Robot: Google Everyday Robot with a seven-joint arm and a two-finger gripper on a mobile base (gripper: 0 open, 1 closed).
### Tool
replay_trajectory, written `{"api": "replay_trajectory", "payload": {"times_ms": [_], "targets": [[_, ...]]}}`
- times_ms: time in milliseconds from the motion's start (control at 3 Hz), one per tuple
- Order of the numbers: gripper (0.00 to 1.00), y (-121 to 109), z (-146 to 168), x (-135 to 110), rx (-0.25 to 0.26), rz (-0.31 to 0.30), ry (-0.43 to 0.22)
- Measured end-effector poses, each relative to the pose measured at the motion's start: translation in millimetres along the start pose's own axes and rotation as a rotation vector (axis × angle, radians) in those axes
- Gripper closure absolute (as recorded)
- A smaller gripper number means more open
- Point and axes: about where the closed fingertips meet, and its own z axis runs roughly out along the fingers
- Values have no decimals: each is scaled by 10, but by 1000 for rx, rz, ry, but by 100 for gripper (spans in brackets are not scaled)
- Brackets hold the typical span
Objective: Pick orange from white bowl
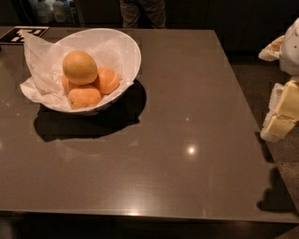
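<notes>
Gripper: gripper (282, 114) sits off the desk's right edge, about midway along it and well apart from the bowl. It stands wide open. It holds none of the fruit.
Orange: orange (80, 67) sits on top of the pile in the bowl, near the far left corner of the desk, with its upper half in the open.
Handling: likely firm, moderately heavy and round. The matte, dimpled skin should give fair friction, but a round body can roll out of a shallow pinch.
Hold: best judged as coming from above and closing across the widest part, on the two free sides. The near-right flank is crowded.
Neighbours: the smaller deep-orange fruits (108, 80) lie under it and touch it, one to the right, one in front and one partly hidden at the left. They may shift when it is lifted.
Lining: the crumpled tissue paper (39, 70) spills over the left rim. It is light and easy to snag.
Bowl: the white bowl (133, 56) is glossy with a slanted rim, higher on the far right side. It could slide on a push.
Desk: the dark desk (187, 154) is smooth and reflective.
Beyond: a black-and-white marker tag (23, 33) lies at the far left corner, and a standing person (142, 11) is past the far edge.
</notes>
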Motion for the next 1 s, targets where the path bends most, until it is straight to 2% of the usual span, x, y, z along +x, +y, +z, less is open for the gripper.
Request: {"api": "replay_trajectory", "payload": {"times_ms": [333,667,1000], "targets": [[0,-5,-12,-18,3,-3,-2],[0,-72,-12,-268,-20,-59,18],[0,-215,12,-732,-17,-175,43]]}}
